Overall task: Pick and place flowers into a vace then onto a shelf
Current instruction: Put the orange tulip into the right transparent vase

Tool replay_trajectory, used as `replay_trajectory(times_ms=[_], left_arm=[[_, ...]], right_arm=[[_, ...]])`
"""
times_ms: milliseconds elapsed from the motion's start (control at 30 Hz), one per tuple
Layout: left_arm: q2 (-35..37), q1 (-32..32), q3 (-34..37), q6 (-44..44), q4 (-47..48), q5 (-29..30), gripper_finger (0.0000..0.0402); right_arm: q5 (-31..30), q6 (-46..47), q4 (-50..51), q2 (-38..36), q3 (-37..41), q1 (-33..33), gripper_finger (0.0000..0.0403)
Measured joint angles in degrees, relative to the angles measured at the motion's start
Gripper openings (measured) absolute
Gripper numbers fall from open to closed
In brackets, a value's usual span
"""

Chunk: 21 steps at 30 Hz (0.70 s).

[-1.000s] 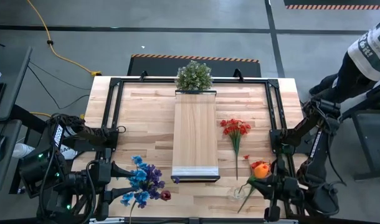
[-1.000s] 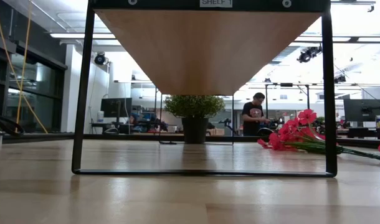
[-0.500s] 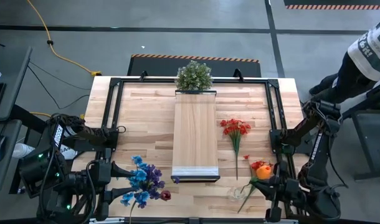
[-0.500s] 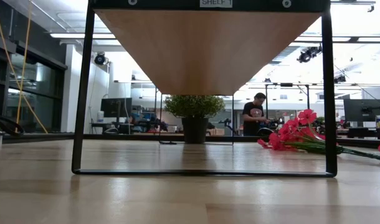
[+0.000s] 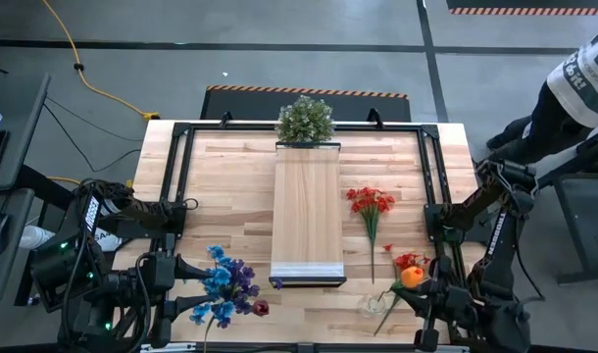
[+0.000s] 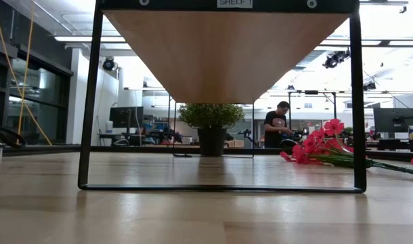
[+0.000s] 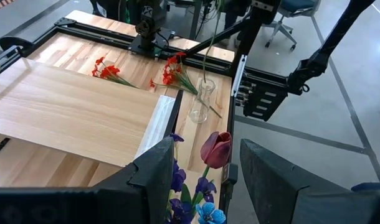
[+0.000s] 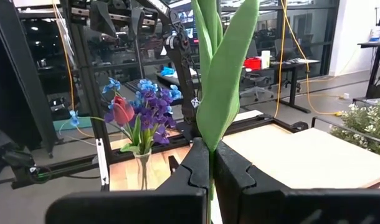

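Even, bright overhead light falls across the tabletop (image 5: 230, 186), casting only soft shadows. In the low view, ceiling lights glare white behind the shelf (image 6: 223, 51), whose underside sits in shade. The nearest tabletop there is blurred.

This is a robot laboratory inside a large open office hall. The wooden table (image 5: 230, 186) stands on a grey concrete floor (image 5: 279, 59) with striped hazard tape (image 5: 309, 90) and a yellow cable (image 5: 93, 83) running over it. Black metal frames (image 5: 176, 176) around the table carry the two arms. In the low view the room behind has long ceiling lights (image 6: 91, 38), big windows (image 6: 37, 95), desks with monitors (image 6: 393, 120) and a person (image 6: 277, 125) standing at one of them. A label reading "SHELF 1" (image 6: 235, 3) is on the frame overhead. An office chair (image 7: 283, 18) stands near the rig.
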State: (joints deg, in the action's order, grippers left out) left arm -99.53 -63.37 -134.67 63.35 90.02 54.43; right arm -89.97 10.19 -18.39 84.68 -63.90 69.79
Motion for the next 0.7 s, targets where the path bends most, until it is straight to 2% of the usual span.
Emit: replay_trajectory(times_ms=[300, 533, 700], left_arm=[[0.0, 0.0, 0.0, 0.0, 0.0, -0.01, 0.0216], [0.0, 0.02, 0.0, 0.02, 0.0, 0.0, 0.0216], [0.0, 0.02, 0.0, 0.02, 0.0, 0.0, 0.0216]], right_arm=[[-0.03, 1.95, 3.6, 0.04, 0.0, -0.01, 0.0], [0.0, 8.53, 9.59, 0.15, 0.0, -0.06, 0.0], [-0.02, 9.4, 10.38, 0.54, 0.0, -0.18, 0.0]])
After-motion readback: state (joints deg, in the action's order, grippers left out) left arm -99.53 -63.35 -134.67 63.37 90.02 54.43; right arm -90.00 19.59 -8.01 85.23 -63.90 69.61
